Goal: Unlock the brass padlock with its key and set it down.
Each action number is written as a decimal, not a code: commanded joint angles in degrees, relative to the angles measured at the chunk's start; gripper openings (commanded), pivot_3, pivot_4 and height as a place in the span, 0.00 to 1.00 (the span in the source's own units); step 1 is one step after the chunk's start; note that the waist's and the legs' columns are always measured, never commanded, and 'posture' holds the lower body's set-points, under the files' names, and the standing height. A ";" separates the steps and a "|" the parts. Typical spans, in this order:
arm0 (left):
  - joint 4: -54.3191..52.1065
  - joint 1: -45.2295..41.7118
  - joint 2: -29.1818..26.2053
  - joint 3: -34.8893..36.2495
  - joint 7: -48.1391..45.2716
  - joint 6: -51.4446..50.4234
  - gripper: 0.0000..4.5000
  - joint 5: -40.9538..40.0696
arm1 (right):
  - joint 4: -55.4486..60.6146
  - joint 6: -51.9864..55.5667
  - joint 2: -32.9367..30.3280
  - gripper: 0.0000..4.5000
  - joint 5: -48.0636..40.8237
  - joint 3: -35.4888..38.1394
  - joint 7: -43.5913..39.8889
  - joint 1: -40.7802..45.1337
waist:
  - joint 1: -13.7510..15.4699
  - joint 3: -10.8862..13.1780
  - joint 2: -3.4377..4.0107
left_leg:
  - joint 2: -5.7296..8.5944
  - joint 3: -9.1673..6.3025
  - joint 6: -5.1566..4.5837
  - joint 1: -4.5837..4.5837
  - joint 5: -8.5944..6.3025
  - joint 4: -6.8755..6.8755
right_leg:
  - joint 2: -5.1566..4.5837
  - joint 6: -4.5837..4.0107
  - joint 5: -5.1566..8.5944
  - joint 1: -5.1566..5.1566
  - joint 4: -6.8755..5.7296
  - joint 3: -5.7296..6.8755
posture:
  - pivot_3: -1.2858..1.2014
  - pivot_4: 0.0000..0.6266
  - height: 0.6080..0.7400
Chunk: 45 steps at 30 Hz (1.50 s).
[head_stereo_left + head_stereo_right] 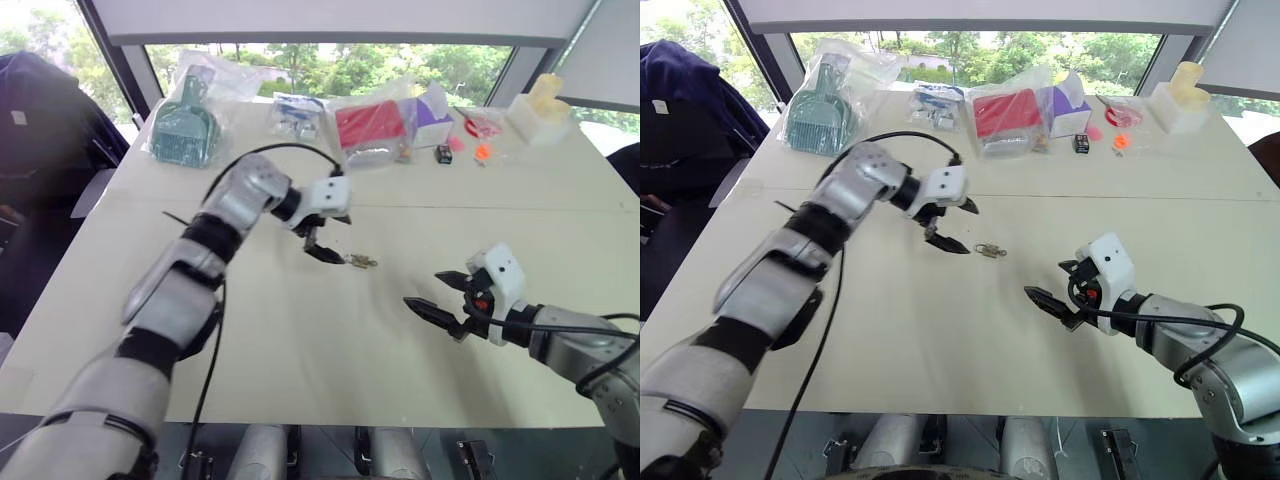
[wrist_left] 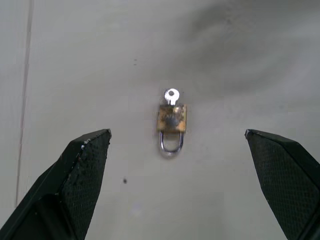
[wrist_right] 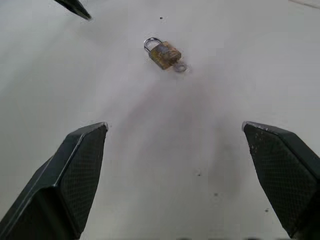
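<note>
The small brass padlock (image 1: 358, 262) lies flat on the white table (image 1: 300, 350), near its middle. The silvery key (image 2: 171, 95) sticks out of the lock body's base, opposite the shackle. My left gripper (image 1: 331, 236) hovers just left of the padlock, pointing down at it, fingers (image 2: 85, 165) spread wide and empty. In the left wrist view the padlock (image 2: 171, 118) sits between the two fingertips, apart from both. My right gripper (image 1: 426, 289) hangs open and empty to the right of the padlock (image 3: 164, 52), aimed toward it from a short distance.
Along the table's far side lie a bagged green item (image 1: 185, 125), a red packet (image 1: 370, 125), a purple box (image 1: 432, 110), a small black box (image 1: 443, 153), small orange pieces (image 1: 483, 152) and a white container (image 1: 540, 115). A seam (image 1: 500, 210) crosses the tabletop.
</note>
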<state>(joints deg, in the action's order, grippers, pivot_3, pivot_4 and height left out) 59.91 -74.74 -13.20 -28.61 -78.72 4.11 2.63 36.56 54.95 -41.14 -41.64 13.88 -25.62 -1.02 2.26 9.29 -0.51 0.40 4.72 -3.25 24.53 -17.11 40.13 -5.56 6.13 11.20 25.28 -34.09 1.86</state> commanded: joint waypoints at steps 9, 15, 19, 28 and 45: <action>16.94 -5.79 11.49 -2.67 10.60 6.64 1.00 15.01 | 8.96 -1.26 7.29 0.99 0.41 2.72 9.06 -6.48 | 0.00 0.02 -0.04 | -0.05 -0.06 -0.02 -0.02 -0.01 0.12 | -0.02 -0.12 0.09 -0.01 -0.10 -0.02 | 0.52 0.24 1.00; 18.76 -5.79 12.72 -1.39 14.43 2.81 1.00 18.70 | 9.97 -1.36 9.01 0.99 0.48 2.66 11.63 -7.07 | 0.04 0.01 -0.04 | -0.04 -0.08 -0.02 -0.03 -0.01 0.12 | -0.02 -0.11 0.09 -0.06 -0.09 -0.01 | 0.52 0.24 1.00; 19.18 -5.64 12.55 -0.78 11.28 0.32 1.00 19.68 | 10.97 -1.50 10.23 0.99 0.55 2.41 13.08 -8.21 | -0.04 0.00 -0.03 | -0.05 -0.09 -0.02 -0.09 -0.01 0.13 | -0.02 -0.12 0.09 -0.10 -0.12 -0.01 | 0.52 0.24 1.00; 19.55 -4.00 13.19 -2.62 10.26 -0.73 1.00 24.39 | 12.06 -1.35 11.17 0.99 0.39 1.79 14.30 -9.56 | -0.18 -0.08 -0.02 | -0.08 -0.08 -0.02 -0.18 -0.01 0.12 | 0.00 -0.12 0.09 -0.14 -0.16 -0.01 | 0.52 0.24 1.00; 16.91 -3.81 10.45 2.87 10.20 8.97 0.15 20.77 | 8.28 1.63 13.12 1.00 -7.74 4.85 15.23 -5.29 | -0.81 -0.26 -0.18 | -0.19 -0.12 0.00 -0.88 -0.03 0.02 | -0.05 -0.15 0.11 -0.73 -0.09 -0.01 | 0.52 0.24 1.00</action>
<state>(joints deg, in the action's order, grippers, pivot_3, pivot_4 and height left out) 76.94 -78.18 -1.48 -28.03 -69.09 11.52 25.14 44.72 56.06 -28.37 -46.10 16.72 -10.81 -7.45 1.44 9.03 -0.68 0.20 4.60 -3.24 23.66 -17.14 40.15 -5.61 5.98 11.31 24.56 -34.18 1.85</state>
